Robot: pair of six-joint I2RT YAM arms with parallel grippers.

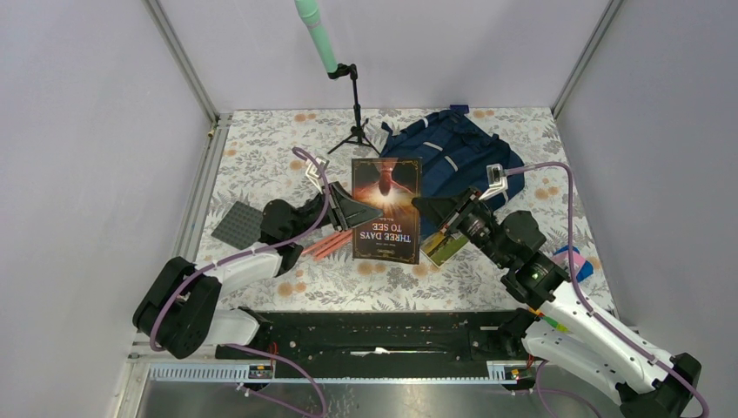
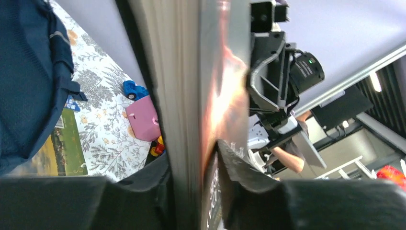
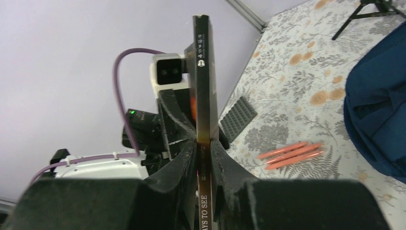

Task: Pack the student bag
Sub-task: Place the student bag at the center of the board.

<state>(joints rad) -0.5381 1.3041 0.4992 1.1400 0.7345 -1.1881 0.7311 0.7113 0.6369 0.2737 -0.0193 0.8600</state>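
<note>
Left arm (image 1: 235,266) reaches from its near-left base toward the centre of the table. Left gripper (image 1: 364,213) is closing on the left edge of the book (image 1: 386,209), the page side, with one finger beside each cover. Right arm (image 1: 557,296) reaches from its near-right base far and left. Right gripper (image 1: 425,209) is closed on the book's right edge, the spine side. The two grippers face each other across the book, not touching.
</note>
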